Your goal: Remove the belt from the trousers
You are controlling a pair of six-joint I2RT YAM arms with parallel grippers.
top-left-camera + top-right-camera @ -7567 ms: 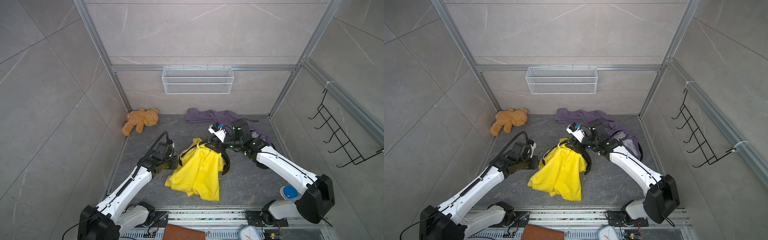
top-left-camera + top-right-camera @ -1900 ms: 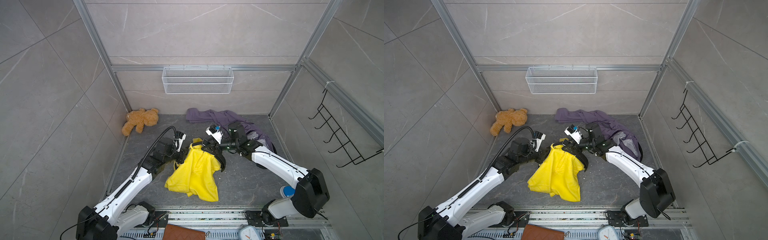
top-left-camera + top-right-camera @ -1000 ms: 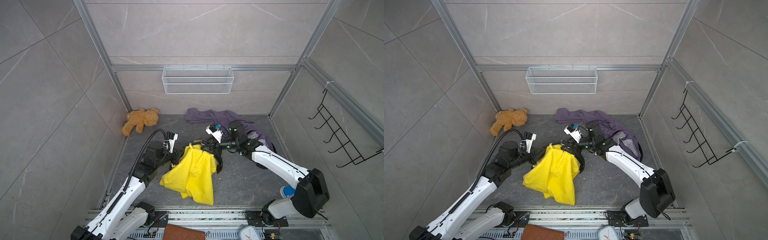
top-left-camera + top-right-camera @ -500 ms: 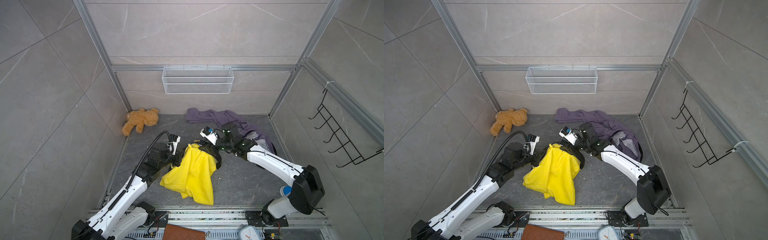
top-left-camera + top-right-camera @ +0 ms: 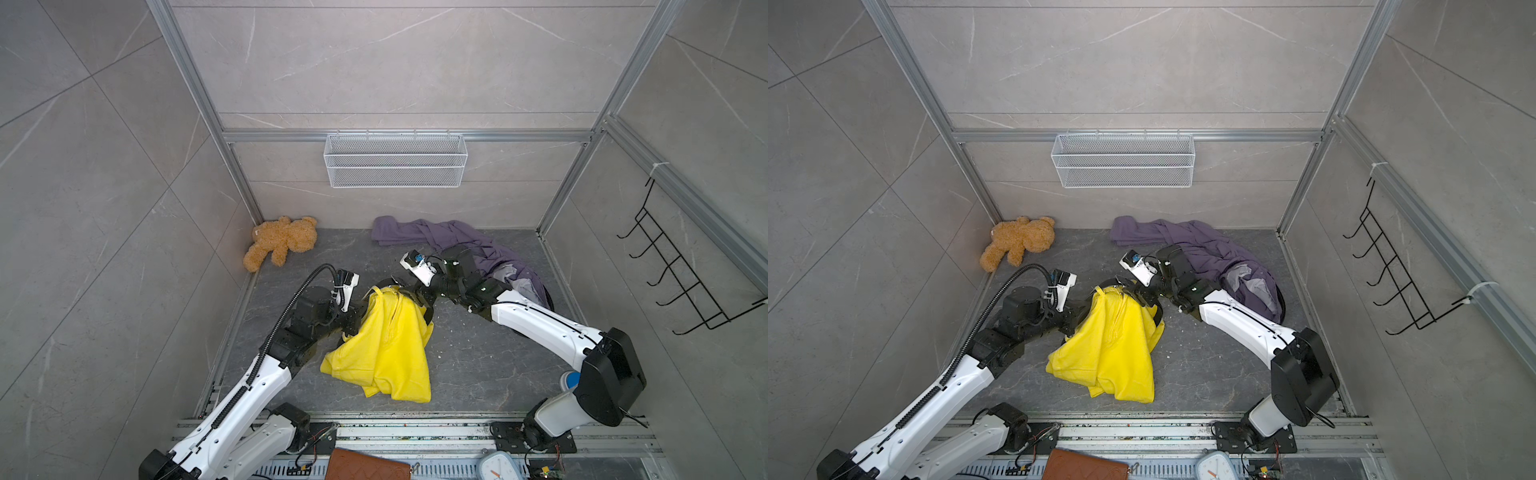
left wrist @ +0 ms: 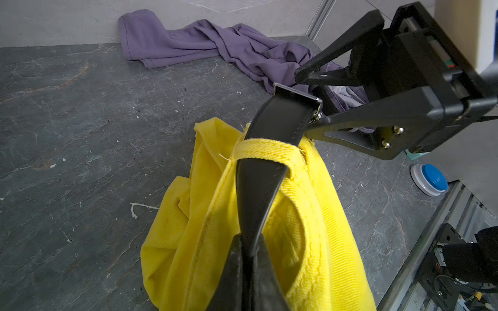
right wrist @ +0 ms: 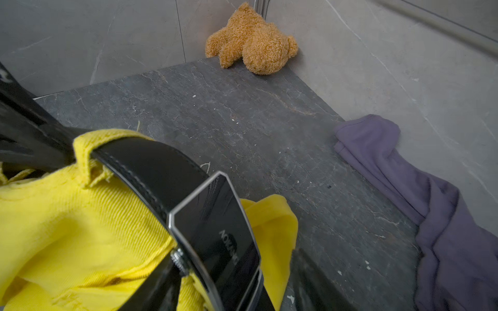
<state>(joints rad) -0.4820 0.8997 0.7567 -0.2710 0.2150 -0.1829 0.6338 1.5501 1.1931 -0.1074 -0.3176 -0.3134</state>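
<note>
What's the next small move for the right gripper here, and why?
Probably close the right gripper on the buckle: its jaws stand open around it, while the left gripper pinches the belt beyond a loop of the yellow trousers.

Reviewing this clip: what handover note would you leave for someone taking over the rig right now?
Left gripper: shut on the belt, next to a loop of the trousers.
Right gripper: open, jaws spread about the buckle, not clamped.
Trousers: waist lifted, legs on the floor.
Done: belt gripped, buckle end free.
Left: draw the belt out of that loop; other loops are hidden.
</note>
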